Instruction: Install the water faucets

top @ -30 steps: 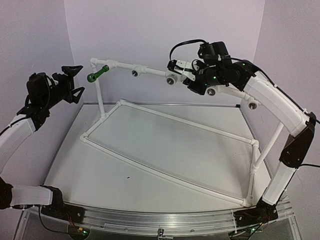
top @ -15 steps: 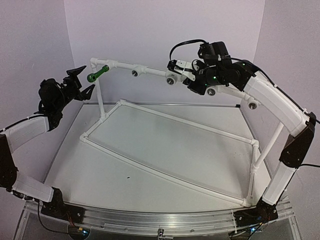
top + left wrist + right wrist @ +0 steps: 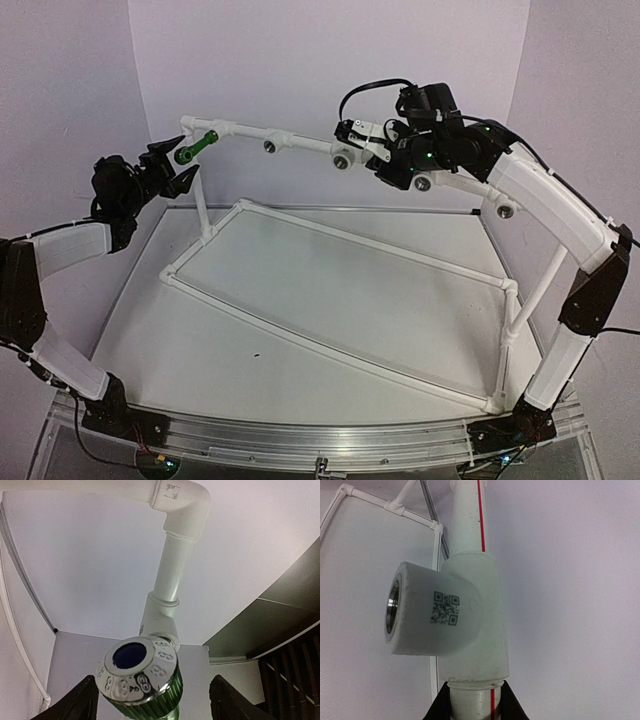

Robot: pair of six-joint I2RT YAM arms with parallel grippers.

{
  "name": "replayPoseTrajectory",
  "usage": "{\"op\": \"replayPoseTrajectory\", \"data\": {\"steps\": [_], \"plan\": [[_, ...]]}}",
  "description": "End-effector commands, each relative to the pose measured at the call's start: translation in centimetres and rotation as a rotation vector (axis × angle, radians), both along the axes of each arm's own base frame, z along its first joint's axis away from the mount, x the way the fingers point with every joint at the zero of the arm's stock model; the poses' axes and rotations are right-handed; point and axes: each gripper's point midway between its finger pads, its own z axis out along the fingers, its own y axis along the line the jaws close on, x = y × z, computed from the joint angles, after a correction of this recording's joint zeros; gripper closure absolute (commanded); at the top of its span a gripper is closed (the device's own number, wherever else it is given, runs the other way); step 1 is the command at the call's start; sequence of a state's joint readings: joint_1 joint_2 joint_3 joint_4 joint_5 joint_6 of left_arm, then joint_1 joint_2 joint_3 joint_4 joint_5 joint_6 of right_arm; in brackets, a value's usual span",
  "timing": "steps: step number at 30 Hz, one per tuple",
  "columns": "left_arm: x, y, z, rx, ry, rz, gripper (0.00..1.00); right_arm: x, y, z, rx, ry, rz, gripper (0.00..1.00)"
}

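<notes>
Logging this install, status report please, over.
Left gripper open astride green faucet. Right gripper shut on white pipe beside tee fitting. Nothing blocking.

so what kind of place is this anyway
Probably a robot lab test bench: a white table boxed by plain walls, holding a freestanding pipe frame with one green faucet fitted.

A white pipe frame (image 3: 250,312) is carried by the white bench (image 3: 330,280). Its four-sided base is laid flat on the surface, and uprights (image 3: 202,200) are raised from two corners. A small dark speck (image 3: 256,352) is seen on the bench near the front pipe.
</notes>
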State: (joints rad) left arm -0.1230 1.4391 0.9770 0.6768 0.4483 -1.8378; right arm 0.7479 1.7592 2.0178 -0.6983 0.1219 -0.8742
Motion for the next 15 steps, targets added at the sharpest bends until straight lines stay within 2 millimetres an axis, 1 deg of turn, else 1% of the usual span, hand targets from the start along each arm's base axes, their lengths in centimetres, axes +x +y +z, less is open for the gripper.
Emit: {"op": "replayPoseTrajectory", "data": {"steps": [1, 6, 9, 15], "plan": [[-0.36, -0.18, 4.46, -0.013, -0.137, -0.025, 0.29, -2.75, 0.96, -0.70, 0.031, 0.087, 0.043, 1.00], [-0.01, -0.31, 4.59, -0.010, -0.149, -0.030, 0.40, -2.73, 0.96, -0.77, 0.028, 0.086, 0.044, 1.00], [0.15, -0.38, 4.44, -0.005, -0.149, -0.031, 0.49, -2.74, 0.95, -0.75, 0.026, 0.085, 0.046, 1.00], [0.39, -0.47, 4.60, 0.008, -0.157, -0.033, 0.63, -2.96, 0.86, -0.84, 0.022, 0.087, 0.054, 1.00]]}}
